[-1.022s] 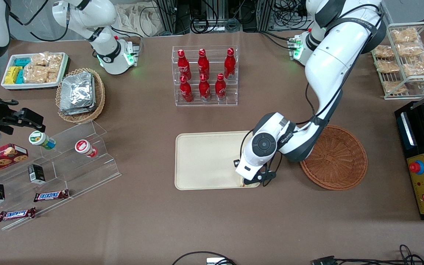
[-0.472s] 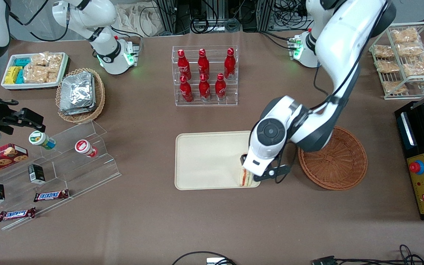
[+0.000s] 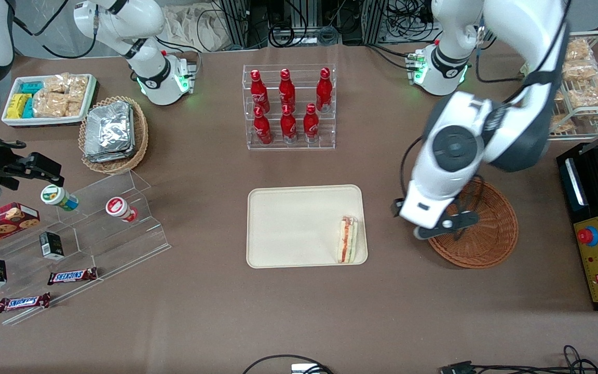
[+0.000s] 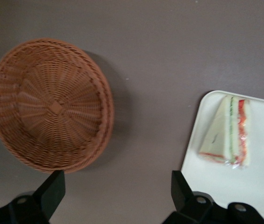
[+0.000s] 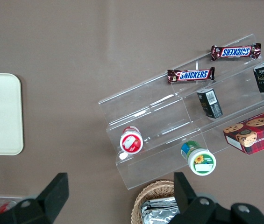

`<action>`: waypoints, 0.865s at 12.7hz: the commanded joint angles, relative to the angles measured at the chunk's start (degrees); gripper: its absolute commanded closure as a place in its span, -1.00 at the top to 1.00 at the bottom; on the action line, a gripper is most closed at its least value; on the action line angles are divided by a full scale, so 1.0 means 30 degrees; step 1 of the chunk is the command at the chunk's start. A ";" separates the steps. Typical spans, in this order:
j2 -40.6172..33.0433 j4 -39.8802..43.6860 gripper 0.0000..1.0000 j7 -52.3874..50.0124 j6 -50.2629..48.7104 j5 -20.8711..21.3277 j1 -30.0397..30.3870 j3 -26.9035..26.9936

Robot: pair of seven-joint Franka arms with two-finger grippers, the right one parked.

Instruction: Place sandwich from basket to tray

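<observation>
The end effector (image 4: 115, 196) is released and grasps nothing; it hangs above the worktop (image 3: 299, 322) in the gap between basket and tray, with the basket rim partly under it in the front view. The basket (image 3: 478, 226) lies just beside it toward the working arm's end and holds nothing. The tray (image 3: 288, 223) lies on the end effector's parked-arm side, well clear of the fingers (image 4: 52, 189). The sandwich (image 3: 347, 239) rests flat in the tray, against the rim edge nearest the end effector. Judged status: transfer complete; only arm withdrawal appears outstanding. Count: one sandwich, one basket, one tray. Farther out stands a rack of six red bottles (image 3: 288, 106).
</observation>
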 commanded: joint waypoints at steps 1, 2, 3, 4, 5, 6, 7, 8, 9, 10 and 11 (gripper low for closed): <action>-0.4227 -0.3405 1.00 0.4537 0.0013 -0.1636 -0.0043 0.2773; -0.4788 -0.3557 1.00 0.5887 -0.0482 -0.1812 -0.0043 0.3653; -0.4939 -0.3355 1.00 0.7089 -0.1241 -0.1872 -0.0043 0.4415; -0.4969 -0.3034 1.00 0.7826 -0.1655 -0.1873 -0.0014 0.4974; -0.4911 -0.2654 1.00 0.8298 -0.1804 -0.1873 0.0015 0.5183; -0.4882 -0.2360 1.00 0.8854 -0.1922 -0.1873 0.0045 0.5475; -0.4795 -0.1893 1.00 0.9526 -0.2126 -0.1844 0.0045 0.5826; -0.4620 -0.1454 1.00 0.9823 -0.2360 -0.1843 0.0074 0.5858; -0.4270 -0.0956 1.00 0.9855 -0.2681 -0.1785 0.0538 0.5801; -0.4005 -0.0487 1.00 0.9942 -0.3119 -0.1843 0.3124 0.4147; -0.3887 0.0156 1.00 1.0436 -0.3327 -0.1698 0.5674 0.0882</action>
